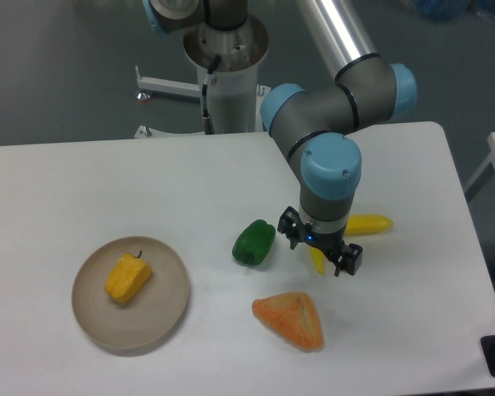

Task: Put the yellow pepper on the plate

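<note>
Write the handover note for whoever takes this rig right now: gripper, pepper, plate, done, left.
Gripper: open, holding nothing, well up over the table above the banana.
Yellow pepper: lying on the plate, left side of the table.
Done: the pepper is on the plate.
Left: nothing for the placement; only clear the arm away.
Nearby: green pepper and an orange wedge on the table, neither on the plate.

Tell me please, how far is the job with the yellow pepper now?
It looks done: the yellow pepper lies on the plate. The gripper holds nothing; it hangs over the banana, far from the plate. Nothing seems left for the pepper itself. The green pepper and orange wedge lie on the table.
</note>
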Available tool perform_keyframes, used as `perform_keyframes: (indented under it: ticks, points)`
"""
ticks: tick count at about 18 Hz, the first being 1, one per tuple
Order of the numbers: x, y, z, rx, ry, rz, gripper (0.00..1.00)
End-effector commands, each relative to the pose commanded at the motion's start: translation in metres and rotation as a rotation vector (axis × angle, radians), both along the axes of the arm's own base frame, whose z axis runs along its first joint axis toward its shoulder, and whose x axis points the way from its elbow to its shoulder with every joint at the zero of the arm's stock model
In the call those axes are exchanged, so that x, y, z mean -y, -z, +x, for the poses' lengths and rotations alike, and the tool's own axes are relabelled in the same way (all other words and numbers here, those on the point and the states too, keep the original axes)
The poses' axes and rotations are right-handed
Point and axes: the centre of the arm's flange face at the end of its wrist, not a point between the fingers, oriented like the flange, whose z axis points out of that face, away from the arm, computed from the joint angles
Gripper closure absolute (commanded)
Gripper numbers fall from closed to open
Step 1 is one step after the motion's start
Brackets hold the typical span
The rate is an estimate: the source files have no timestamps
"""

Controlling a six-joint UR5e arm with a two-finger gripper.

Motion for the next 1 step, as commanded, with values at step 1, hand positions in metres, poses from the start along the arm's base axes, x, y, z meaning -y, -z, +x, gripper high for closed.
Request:
perform_keyframes:
  ticks: [1]
  points:
    - [-0.0001, -0.0002, -0.0001, -0.001, 0.0, 0.001, 0.0]
